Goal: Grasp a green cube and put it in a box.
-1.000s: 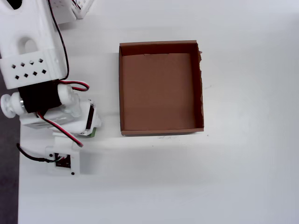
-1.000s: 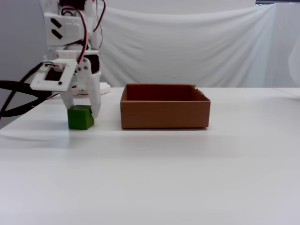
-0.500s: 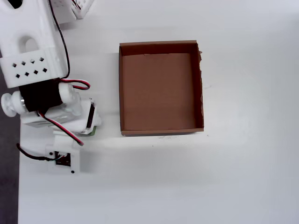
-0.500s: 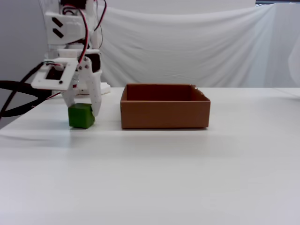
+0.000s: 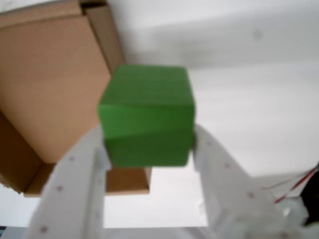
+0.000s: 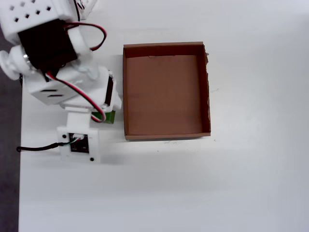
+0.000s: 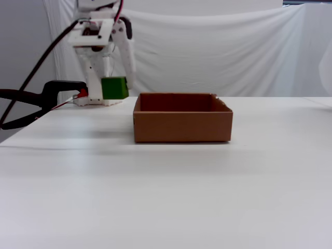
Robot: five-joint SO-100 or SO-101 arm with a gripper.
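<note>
The green cube (image 7: 114, 88) hangs in the air, above table height and just left of the box (image 7: 181, 127) in the fixed view. My gripper (image 7: 113, 89) is shut on the green cube, one white finger on each side. In the wrist view the green cube (image 5: 147, 117) sits between the two fingers (image 5: 75, 174), with the box (image 5: 50, 84) below and to the left. In the overhead view only a sliver of the green cube (image 6: 110, 116) shows under the arm, right beside the box's left wall (image 6: 124, 92). The box holds nothing.
A black clamp arm (image 7: 57, 89) and cable reach in from the left in the fixed view. Red and black wires (image 6: 82, 89) run over the arm. The table's left edge (image 6: 19, 193) borders a dark strip. White cloth (image 7: 218, 52) hangs behind the table.
The gripper has lifted the green cube off the table and carried it up and toward the box's left wall; the arm now sits higher and closer to the box.
</note>
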